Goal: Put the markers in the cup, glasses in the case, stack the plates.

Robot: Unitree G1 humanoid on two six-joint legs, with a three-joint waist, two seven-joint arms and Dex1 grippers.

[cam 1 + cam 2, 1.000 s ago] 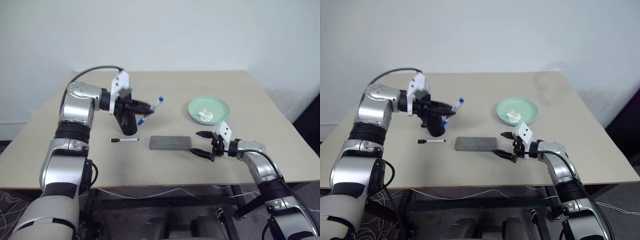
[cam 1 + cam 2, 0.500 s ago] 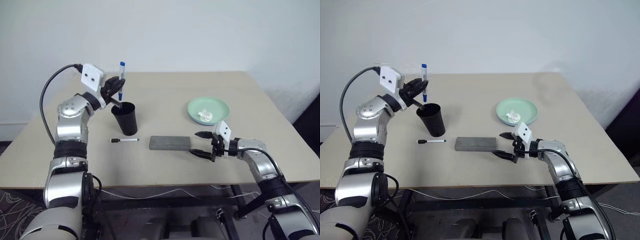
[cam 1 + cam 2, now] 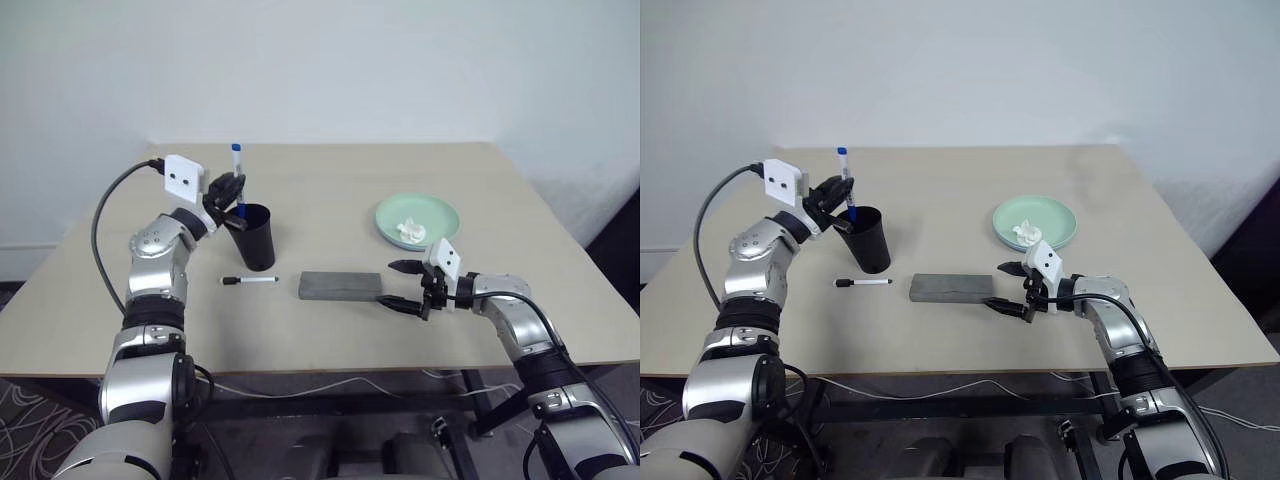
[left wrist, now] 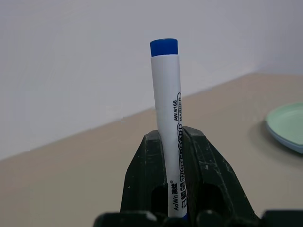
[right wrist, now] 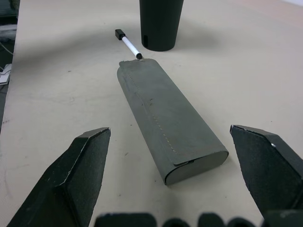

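The left claw (image 3: 236, 192) is clenched on the blue-capped marker (image 3: 237, 172), holding it upright with its lower end dipping just inside the rim of the black cup (image 3: 252, 238). A second ago that claw was stretched out to the right of the cup with the marker slanted and well clear of it; half a second ago the marker was already upright but higher, above the cup's rim. Now it is lower and the arm is drawn back to the left of the cup. Seen from the left wrist, the two black fingers (image 4: 149, 175) pinch the white barrel, blue cap (image 4: 164, 47) on top.

The right claw (image 3: 403, 284) has not shifted. It hovers just off the right end of the grey case (image 3: 340, 285), its fingers spread wide with nothing between them. The case lies closed and flat on the table (image 3: 330, 190).

The black-capped marker (image 3: 249, 280) lies on the table between the cup and the case, its tip close to the case's left end, in the same spot as before. The mint green plate (image 3: 417, 217) sits well to the right, a small crumpled white scrap (image 3: 410, 231) on it.
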